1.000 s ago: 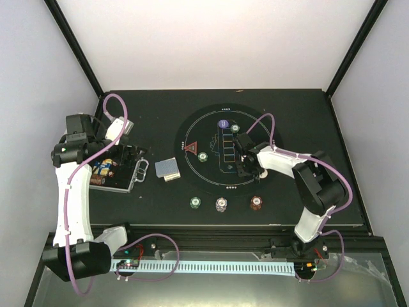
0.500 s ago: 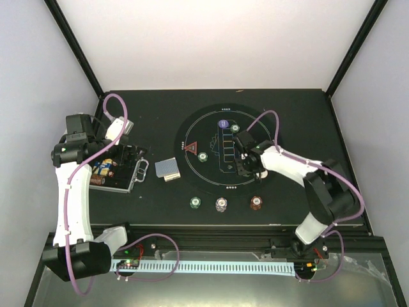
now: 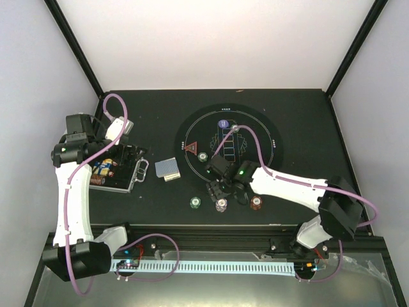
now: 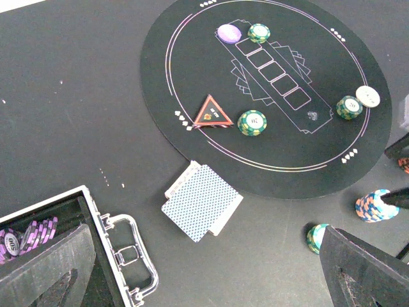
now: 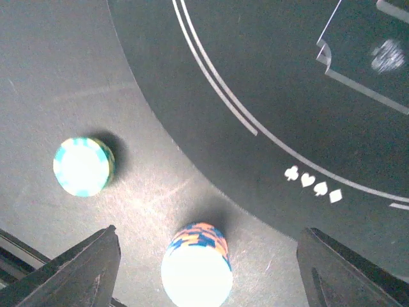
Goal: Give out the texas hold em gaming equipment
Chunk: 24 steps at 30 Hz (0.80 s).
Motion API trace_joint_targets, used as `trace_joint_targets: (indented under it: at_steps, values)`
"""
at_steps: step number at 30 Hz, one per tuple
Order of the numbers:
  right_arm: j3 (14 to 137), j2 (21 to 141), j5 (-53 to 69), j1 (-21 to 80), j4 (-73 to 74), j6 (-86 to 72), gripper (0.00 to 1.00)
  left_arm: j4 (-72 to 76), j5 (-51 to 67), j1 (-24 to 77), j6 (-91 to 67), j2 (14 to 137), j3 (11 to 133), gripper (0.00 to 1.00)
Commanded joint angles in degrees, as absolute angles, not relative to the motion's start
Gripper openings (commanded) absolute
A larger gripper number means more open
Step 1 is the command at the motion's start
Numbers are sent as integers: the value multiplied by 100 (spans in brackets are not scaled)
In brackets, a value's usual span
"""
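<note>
R hand (image 5: 208, 233): fingers (image 5: 83, 275) wide apart, empty, nearer arm.
Pale chip stack (image 5: 197, 272): upright on bench (image 5: 38, 77), bottom centre of wrist view, between R fingers, just outside mat (image 5: 268, 96).
L hand (image 4: 204, 256): fingers apart, well away.

Right gripper (image 5: 208, 256) spread wide, striped chip stack (image 5: 197, 272) centred below; green chip stack (image 5: 82, 166) left; both off round mat (image 5: 287, 77).

Green-and-white striped chip (image 4: 252, 122); red triangle marker (image 4: 213, 112); purple disc (image 4: 229, 32); blue cross-hatched cards (image 4: 202, 203); black mat (image 4: 192, 70), white lines.
</note>
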State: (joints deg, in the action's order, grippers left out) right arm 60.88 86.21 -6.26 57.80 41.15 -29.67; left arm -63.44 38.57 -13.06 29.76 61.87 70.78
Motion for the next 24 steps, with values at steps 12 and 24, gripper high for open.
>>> trace_joint_targets:
  at_steps: [12,24]
  values:
    - [5637,9199,-334,6122,3780,-3321,75,-6374,3925,-1345,2933,6093,7137,99]
    - [5406,9307,-334,6126,3637,-3322,66,-6369,3942,-1345,2918,6091,7128,99]
